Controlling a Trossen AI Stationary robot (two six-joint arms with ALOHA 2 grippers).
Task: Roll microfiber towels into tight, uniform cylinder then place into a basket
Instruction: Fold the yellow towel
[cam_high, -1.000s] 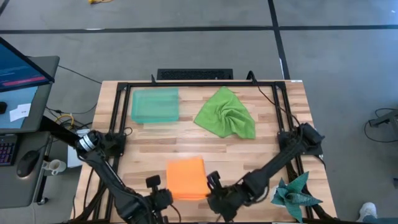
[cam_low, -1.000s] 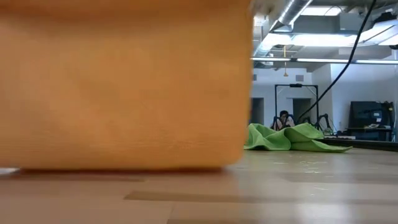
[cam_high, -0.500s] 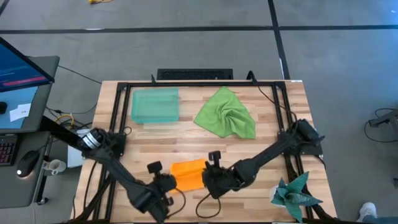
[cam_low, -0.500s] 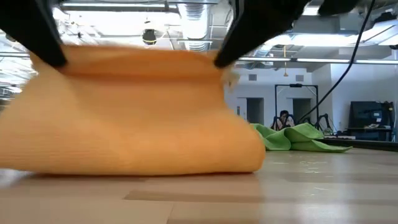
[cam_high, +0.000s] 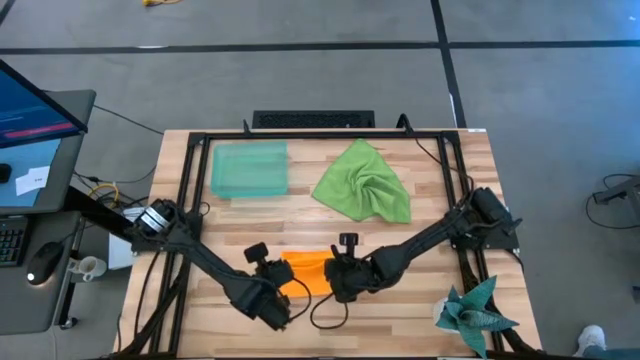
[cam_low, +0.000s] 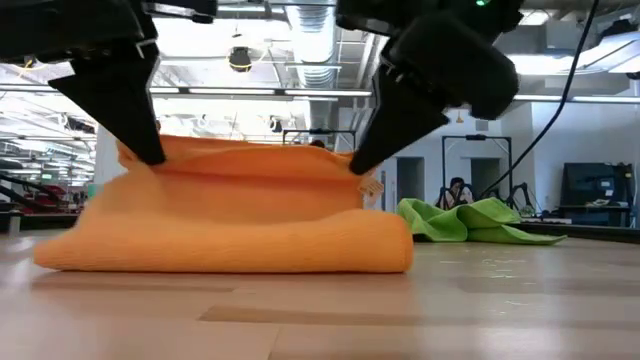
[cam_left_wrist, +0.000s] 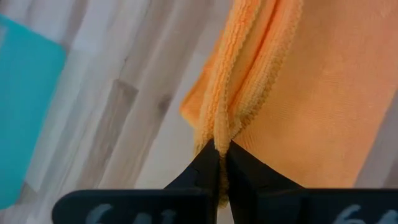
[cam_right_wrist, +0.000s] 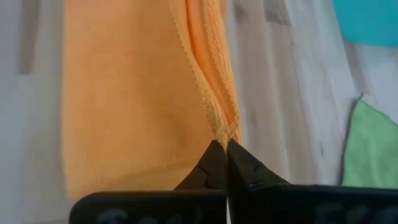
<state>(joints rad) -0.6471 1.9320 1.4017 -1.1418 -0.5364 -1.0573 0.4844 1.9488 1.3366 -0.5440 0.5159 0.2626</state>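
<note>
The orange towel (cam_high: 308, 270) lies folded over itself near the table's front middle, a rounded fold (cam_low: 230, 245) resting on the wood. My left gripper (cam_high: 287, 278) is shut on its left end and my right gripper (cam_high: 334, 274) on its right end. In the low view both come down slanting onto the towel's raised upper edge (cam_low: 250, 160). The lime green towel (cam_high: 364, 184) lies crumpled at the far middle. The mint-green basket (cam_high: 249, 168) stands at the far left. My left gripper pinches the orange towel's hemmed edges (cam_left_wrist: 221, 138) at its left end between the two fingertips, several layers together. It comes from above, slanting down. The held edge stands a little above the rest, which lies on the table. My right gripper pinches the hemmed edges (cam_right_wrist: 222, 132) at the towel's right end between its fingertips, several layers. Its fingers (cam_low: 362, 160) slant down from above. The held edge sits raised, with the folded body below it on the table.
A dark teal spiky cloth (cam_high: 476, 311) lies at the near right corner. Black frame rails (cam_high: 320, 138) run along the table's far and side edges. Bare wood lies between the orange towel and the basket.
Both grippers, staying shut, have moved toward the far edge and down, carrying the orange towel's near edge over the rest. The towel, its near edge held up high a second ago, is now doubled into a narrow band; its far part has stayed on the table.
</note>
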